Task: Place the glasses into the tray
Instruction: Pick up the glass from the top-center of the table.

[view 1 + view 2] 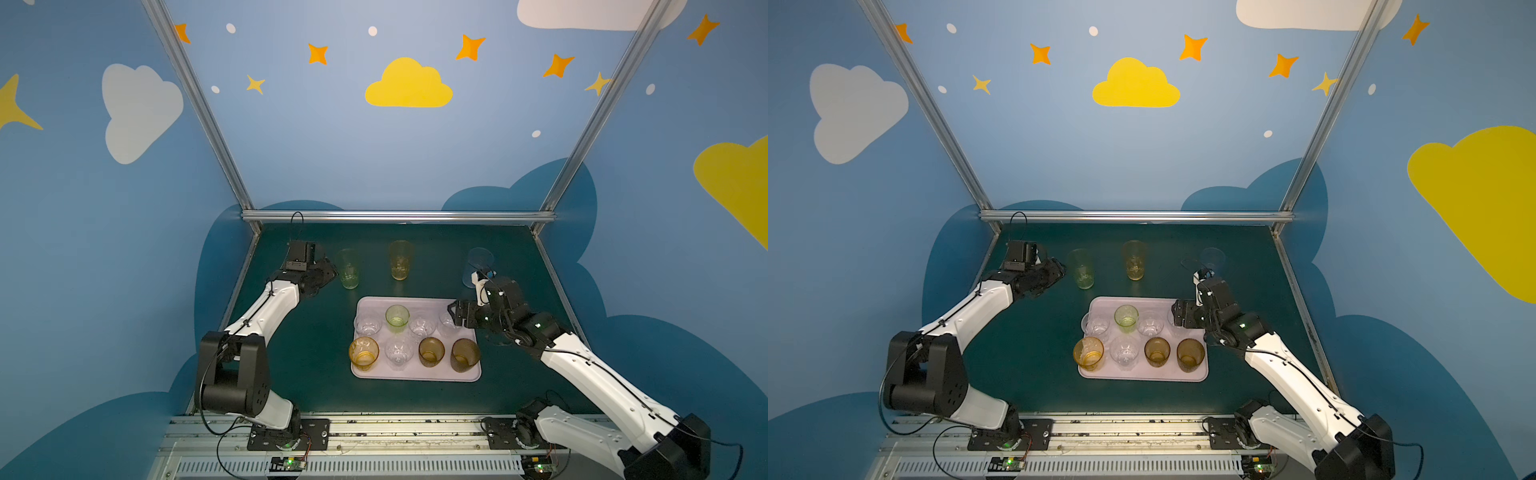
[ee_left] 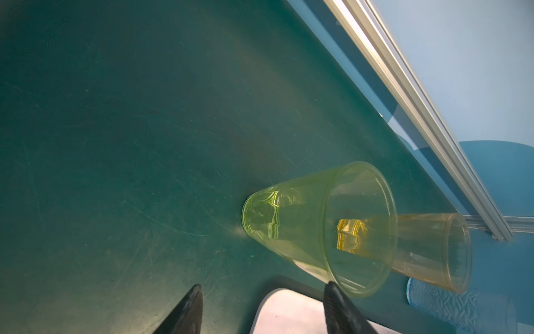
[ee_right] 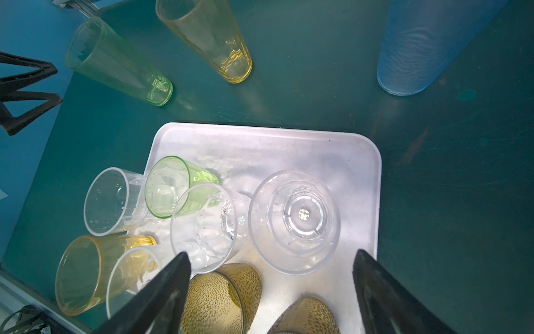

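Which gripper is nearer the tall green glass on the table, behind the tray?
Left. The left gripper is right beside the tall green glass, open. The right gripper hangs over the tray's far right corner, well away.

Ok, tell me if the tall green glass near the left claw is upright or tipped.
Upright: the tall green glass stands on its base on the table, rim up.
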Available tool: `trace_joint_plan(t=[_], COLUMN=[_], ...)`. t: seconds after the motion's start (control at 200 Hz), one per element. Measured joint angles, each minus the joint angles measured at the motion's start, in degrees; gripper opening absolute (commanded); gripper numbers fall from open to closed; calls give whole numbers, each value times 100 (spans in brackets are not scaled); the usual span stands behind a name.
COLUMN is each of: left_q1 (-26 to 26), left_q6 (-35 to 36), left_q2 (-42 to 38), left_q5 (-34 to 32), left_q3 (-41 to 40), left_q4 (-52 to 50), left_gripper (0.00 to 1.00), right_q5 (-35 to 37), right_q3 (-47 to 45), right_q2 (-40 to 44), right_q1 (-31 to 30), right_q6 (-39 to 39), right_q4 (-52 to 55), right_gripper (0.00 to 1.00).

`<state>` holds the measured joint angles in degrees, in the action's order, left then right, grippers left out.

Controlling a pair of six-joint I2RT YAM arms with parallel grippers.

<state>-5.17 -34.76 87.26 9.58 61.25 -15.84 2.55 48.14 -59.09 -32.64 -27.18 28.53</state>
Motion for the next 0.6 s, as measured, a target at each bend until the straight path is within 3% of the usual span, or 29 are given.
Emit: trace_joint_plan(t=[0.596], left_q1=[-155], left_q6=[35], left_q2=[195], left_q5=[2], left_q3=[330], left_q4=[-184], left_gripper=[63], right_q5=[20], right_q3=[-81], right_q2=[101], right_q1=[90], right_q6=[-85], right_q4=[28], right_gripper=[88])
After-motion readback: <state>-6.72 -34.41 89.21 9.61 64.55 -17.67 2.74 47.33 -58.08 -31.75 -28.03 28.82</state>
